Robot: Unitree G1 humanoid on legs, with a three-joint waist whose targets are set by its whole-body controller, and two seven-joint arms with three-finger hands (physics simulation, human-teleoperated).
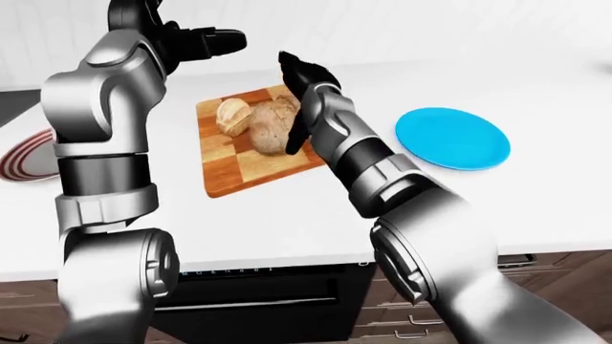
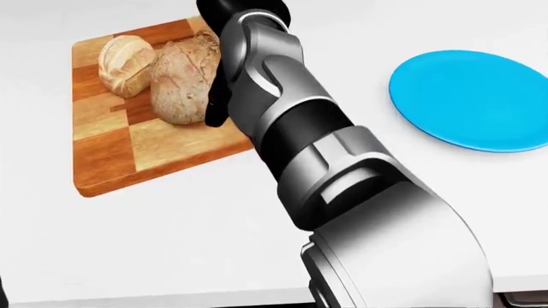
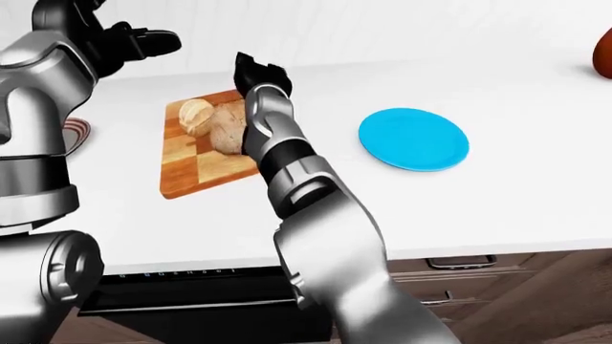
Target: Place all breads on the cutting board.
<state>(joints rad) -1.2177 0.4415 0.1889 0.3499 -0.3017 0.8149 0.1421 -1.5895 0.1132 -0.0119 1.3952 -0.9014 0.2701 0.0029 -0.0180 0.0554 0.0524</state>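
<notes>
A wooden cutting board (image 1: 234, 168) lies on the white counter. Two breads rest on its upper part: a pale round roll (image 1: 232, 115) on the left and a larger brown loaf (image 1: 270, 127) touching it on the right. My right hand (image 1: 301, 75) is over the board's upper right corner, fingers spread and open. One black finger (image 2: 218, 96) hangs down beside the loaf's right side. My right forearm hides the board's right edge. My left hand (image 1: 212, 41) is raised above and left of the board, open and empty.
A blue plate (image 1: 451, 137) lies right of the board. A red-striped white plate (image 1: 26, 156) sits at the left edge, partly behind my left arm. A reddish-brown object (image 3: 605, 54) shows at the far right. The counter edge and an oven front (image 1: 258, 294) are below.
</notes>
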